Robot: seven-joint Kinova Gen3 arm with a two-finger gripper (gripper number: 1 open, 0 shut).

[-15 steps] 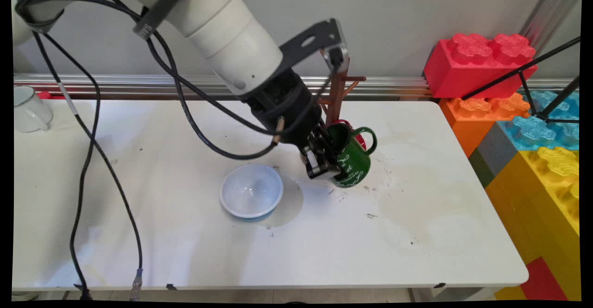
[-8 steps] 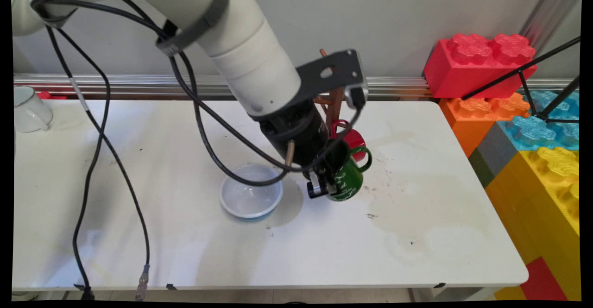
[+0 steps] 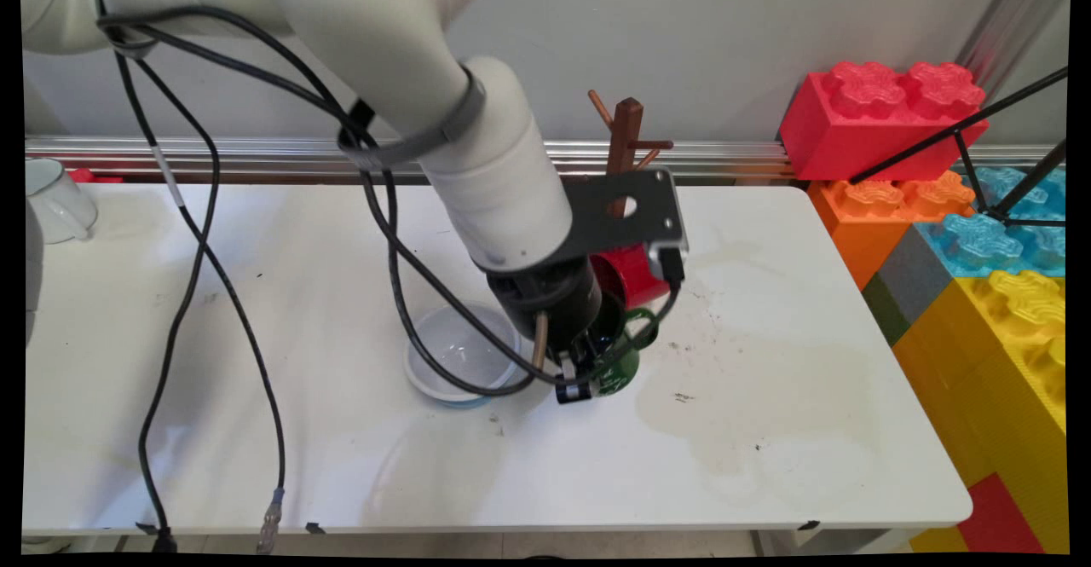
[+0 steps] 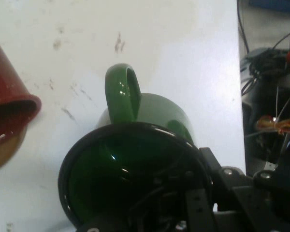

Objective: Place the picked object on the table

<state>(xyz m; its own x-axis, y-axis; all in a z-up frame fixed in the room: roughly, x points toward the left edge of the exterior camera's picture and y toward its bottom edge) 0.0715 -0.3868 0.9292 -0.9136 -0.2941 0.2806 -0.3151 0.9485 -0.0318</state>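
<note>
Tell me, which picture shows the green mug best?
The hand view: the green mug fills it, handle and dark inside plain. In the main view the arm and gripper cover most of the mug.

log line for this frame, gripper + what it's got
gripper: shut on green mug | beside: white bowl, red mug | surface: table

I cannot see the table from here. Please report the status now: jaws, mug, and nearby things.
Gripper jaws shut on green mug, one inside the rim. Mug low at the table, contact unclear. White bowl close beside; red mug behind on wooden rack.
</note>
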